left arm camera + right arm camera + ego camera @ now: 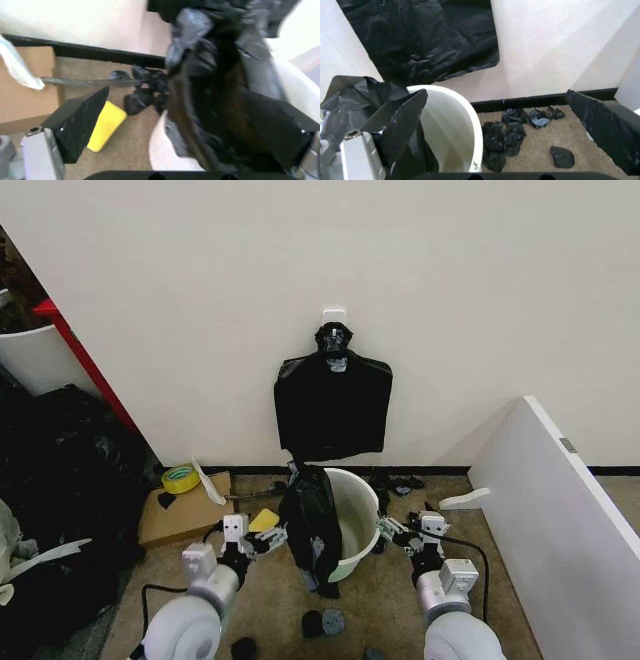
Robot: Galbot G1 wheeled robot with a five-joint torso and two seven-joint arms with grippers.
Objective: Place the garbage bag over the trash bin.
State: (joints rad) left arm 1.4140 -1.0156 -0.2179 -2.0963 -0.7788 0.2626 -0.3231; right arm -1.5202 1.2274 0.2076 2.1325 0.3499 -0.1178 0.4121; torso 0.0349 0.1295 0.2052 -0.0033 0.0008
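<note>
The bag [310, 520] hangs limp and bunched over the bin's [360, 525] left rim, much of it lying across the left half of the bin's mouth; in the left wrist view the bag [220, 86] fills the space between the open fingers and touches the far one, but they are not clamped on it. The bin's mouth is only about half covered, so the task looks barely begun: the bag must be spread open and pulled round the whole rim. The left gripper [262, 540] sits just beside the bag on the bin's left. The right gripper [398, 532] is at the bin's right rim, fingers spread wide and holding nothing; in its wrist view the bin [452, 123] lies near one finger. Room is tight behind, where the wall [200, 300] and a hung black bundle [333, 405] stand close. A white board [560, 520] fences the right side, a cardboard box [185, 510] and black scraps [325, 620] litter the floor nearby.
</note>
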